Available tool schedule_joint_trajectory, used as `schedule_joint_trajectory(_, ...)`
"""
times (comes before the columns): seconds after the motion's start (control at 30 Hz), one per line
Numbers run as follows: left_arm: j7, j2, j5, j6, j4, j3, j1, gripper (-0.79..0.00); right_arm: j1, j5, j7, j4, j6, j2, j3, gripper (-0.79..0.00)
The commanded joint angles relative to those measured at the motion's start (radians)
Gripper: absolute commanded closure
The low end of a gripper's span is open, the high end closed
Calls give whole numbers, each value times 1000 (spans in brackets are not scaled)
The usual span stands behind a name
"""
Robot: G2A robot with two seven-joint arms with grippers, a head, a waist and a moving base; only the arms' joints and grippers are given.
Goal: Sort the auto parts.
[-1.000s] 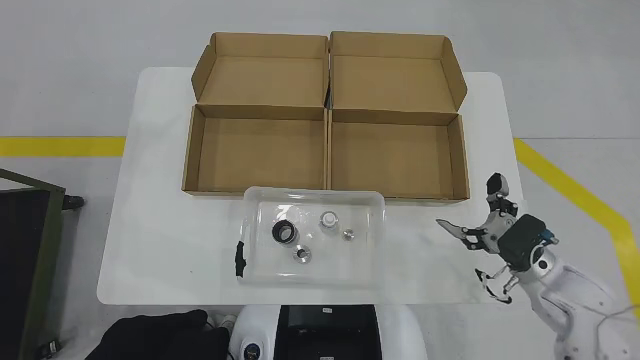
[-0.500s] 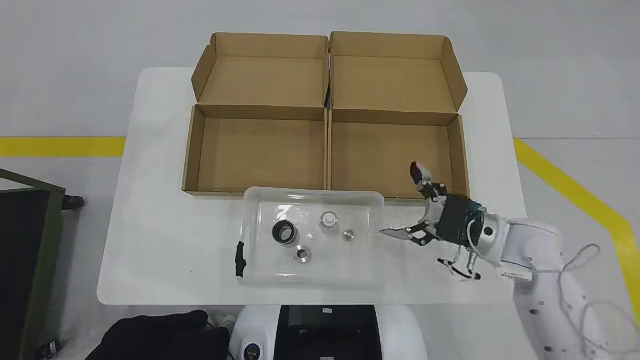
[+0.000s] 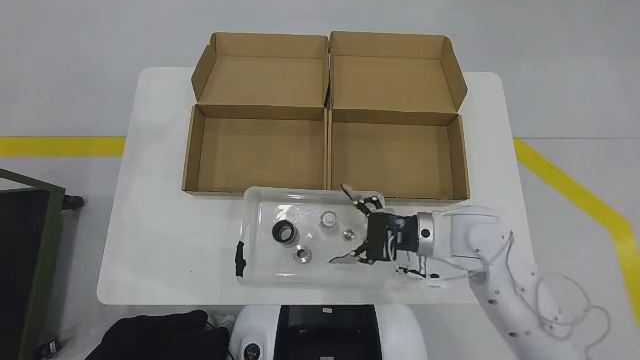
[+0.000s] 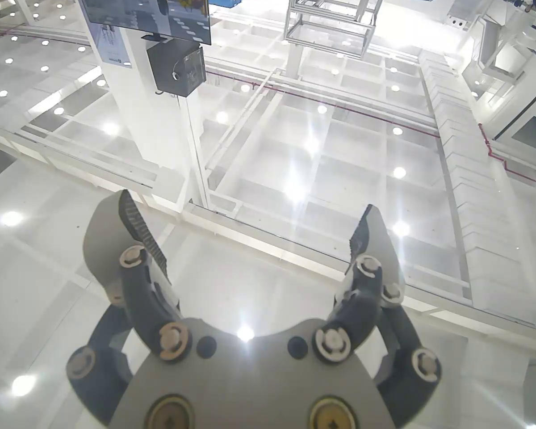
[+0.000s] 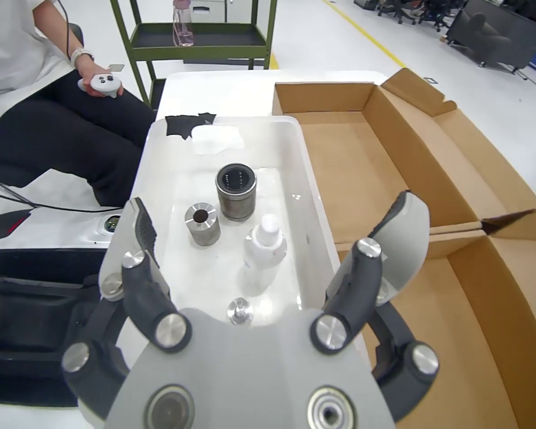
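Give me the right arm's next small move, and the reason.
Probably lower the right gripper onto the white bottle. The gripper hangs open, holding nothing, above the tray, and the bottle stands just ahead of it, roughly centred between its fingers.

Table: 1, white.
Cardboard boxes: 2, lids open, side by side on far half: left box, right box.
Clear tray: 1, on near half, just in front of boxes.
Loose parts in tray: 4 total, no two alike. Broken down: 1 dark bearing, 1 steel bushing with centre hole, 1 white bottle, 1 small silver knob. Grey or silver pieces: 3; white: 1.
Black tape scrap: 1, at tray's left end.
Grippers: 2: right gripper, left gripper; fingers per gripper: 2, so 4 in all.
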State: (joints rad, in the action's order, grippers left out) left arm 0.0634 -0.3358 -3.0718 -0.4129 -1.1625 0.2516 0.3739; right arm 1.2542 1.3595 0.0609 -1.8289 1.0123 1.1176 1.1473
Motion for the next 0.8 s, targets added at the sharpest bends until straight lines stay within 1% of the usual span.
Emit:
schedule_joint_trajectory(0.0, 0, 0, 0, 0, 0, 0, 0, -785, -13, -2, 17, 4, 0, -4, -25, -785)
schedule_joint_trajectory(0.33, 0, 0, 0, 0, 0, 0, 0, -785, -75, 23, 99, 21, 0, -24, -122, -785)
schedule_joint_trajectory(0.77, 0, 0, 0, 0, 0, 0, 0, -785, -115, 2, 187, 40, 0, -48, -140, -785)
